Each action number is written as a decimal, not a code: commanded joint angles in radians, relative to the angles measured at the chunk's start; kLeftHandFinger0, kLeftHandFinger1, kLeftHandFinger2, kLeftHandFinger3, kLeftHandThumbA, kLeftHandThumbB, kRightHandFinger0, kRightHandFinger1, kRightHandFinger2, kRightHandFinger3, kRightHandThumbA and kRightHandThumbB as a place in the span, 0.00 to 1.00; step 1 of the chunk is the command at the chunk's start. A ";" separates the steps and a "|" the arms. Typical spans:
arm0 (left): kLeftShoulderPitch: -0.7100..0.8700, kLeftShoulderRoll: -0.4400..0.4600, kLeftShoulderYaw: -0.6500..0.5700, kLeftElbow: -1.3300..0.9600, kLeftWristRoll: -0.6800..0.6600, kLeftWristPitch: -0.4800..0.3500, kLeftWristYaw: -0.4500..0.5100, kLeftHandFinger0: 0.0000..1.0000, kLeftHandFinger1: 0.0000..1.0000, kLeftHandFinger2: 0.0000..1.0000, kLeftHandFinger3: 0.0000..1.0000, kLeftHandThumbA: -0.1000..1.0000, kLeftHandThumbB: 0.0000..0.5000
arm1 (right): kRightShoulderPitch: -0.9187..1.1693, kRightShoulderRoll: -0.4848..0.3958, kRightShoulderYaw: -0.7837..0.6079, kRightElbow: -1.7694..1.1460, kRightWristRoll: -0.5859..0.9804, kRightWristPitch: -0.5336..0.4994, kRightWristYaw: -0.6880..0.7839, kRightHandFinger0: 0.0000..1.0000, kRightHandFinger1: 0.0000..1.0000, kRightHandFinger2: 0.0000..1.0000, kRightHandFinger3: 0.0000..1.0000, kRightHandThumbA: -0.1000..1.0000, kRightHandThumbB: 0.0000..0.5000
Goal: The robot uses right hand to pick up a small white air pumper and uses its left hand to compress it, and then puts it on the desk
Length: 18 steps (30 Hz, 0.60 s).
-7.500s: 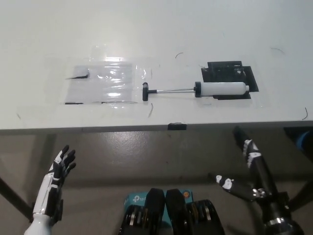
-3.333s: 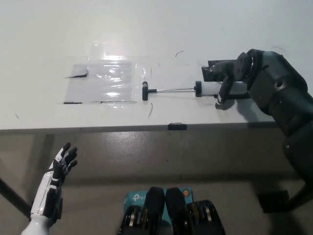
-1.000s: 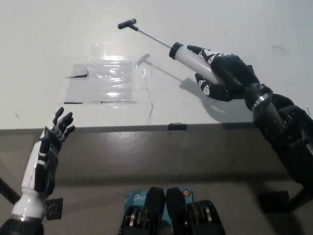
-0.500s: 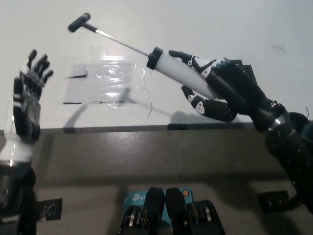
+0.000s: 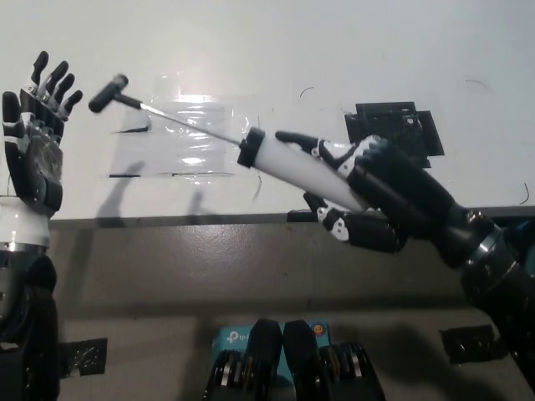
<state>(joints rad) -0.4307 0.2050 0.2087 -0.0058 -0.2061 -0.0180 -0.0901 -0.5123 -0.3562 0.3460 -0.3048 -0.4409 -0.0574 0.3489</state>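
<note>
You see the air pumper [image 5: 297,168] with a smooth white plastic barrel and thin shiny metal rod. The desk [image 5: 267,50] looks matt white, and a glossy clear plastic sheet [image 5: 180,138] glares on it.

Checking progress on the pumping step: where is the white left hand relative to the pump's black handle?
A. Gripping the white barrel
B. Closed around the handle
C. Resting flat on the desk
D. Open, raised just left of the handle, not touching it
D: the left hand is open with fingers spread, apart from the handle, while the right hand holds the pump.
</note>
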 commanded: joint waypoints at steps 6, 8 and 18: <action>-0.006 0.032 -0.058 -0.154 -0.017 0.037 -0.045 1.00 1.00 1.00 1.00 1.00 0.58 | 0.013 -0.010 -0.010 -0.049 -0.016 -0.031 0.024 0.00 0.35 0.75 0.71 0.00 0.32; -0.007 0.040 -0.070 -0.167 -0.025 0.038 -0.059 1.00 1.00 1.00 1.00 1.00 0.60 | 0.018 -0.009 -0.009 -0.056 -0.016 -0.031 0.029 0.00 0.35 0.76 0.71 0.00 0.32; -0.012 0.073 -0.118 -0.247 -0.084 0.074 -0.126 1.00 1.00 1.00 1.00 1.00 0.64 | 0.024 -0.008 0.016 -0.088 -0.018 -0.051 0.058 0.00 0.33 0.72 0.69 0.00 0.29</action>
<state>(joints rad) -0.4241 0.2463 0.1060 -0.1944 -0.2452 0.0365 -0.1642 -0.4763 -0.3561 0.3590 -0.3495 -0.4513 -0.0683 0.3838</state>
